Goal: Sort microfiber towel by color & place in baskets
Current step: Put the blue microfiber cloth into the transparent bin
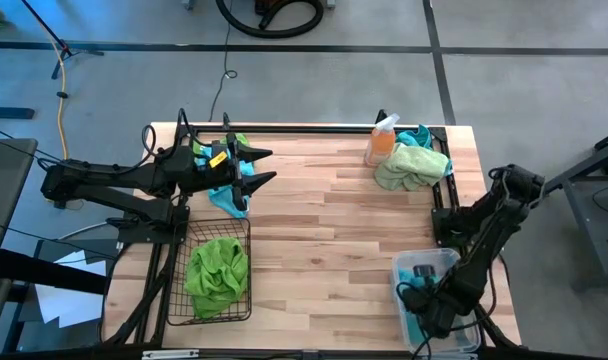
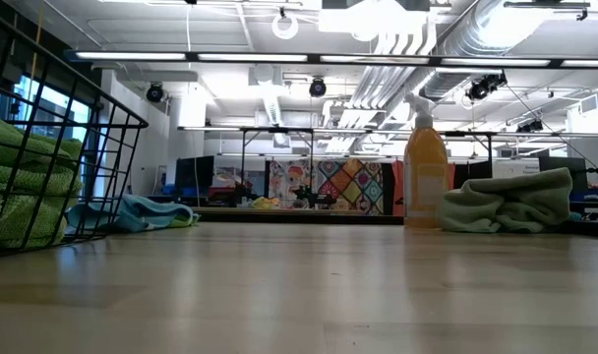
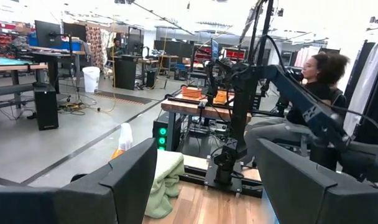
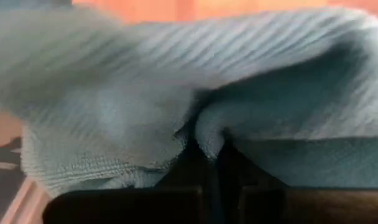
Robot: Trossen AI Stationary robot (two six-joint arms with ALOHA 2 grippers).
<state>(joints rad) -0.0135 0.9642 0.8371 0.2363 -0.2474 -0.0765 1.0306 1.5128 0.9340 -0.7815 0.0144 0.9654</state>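
**A:** Pale wooden plank table (image 1: 324, 230) fills the overhead view, grey workshop floor all round it. Taking the black wire mesh basket (image 1: 174, 285) as the landmark, what's in it?

**B:** A crumpled lime green microfiber towel (image 1: 216, 272) lies inside it. Just beyond the basket's far edge, a turquoise blue fuzzy cloth (image 1: 227, 196) sits on the wood, and the left gripper (image 1: 262, 166) hovers right there above it, its two dark fingers spread wide apart with nothing between them. A scrap of green cloth shows behind that gripper too.

**A:** And across from the basket?

**B:** Level with it at the opposite side of the table is the clear plastic basket with rounded corners (image 1: 412, 264). The right gripper (image 1: 424, 300) is down inside it. From its wrist camera, the fingers are pinched close together on a fold of a ribbed turquoise towel (image 4: 176, 81), which bunches up over them.

**A:** Anything else, far from the mesh basket?

**B:** At the diagonally opposite corner stands an orange spray bottle with a white nozzle (image 1: 381, 140), and just beside it a heap of pale green towels (image 1: 412, 166) with a bit of turquoise cloth (image 1: 420, 135) poking out behind. A seated person (image 3: 316, 81) shows in the room beyond the table in the left wrist view
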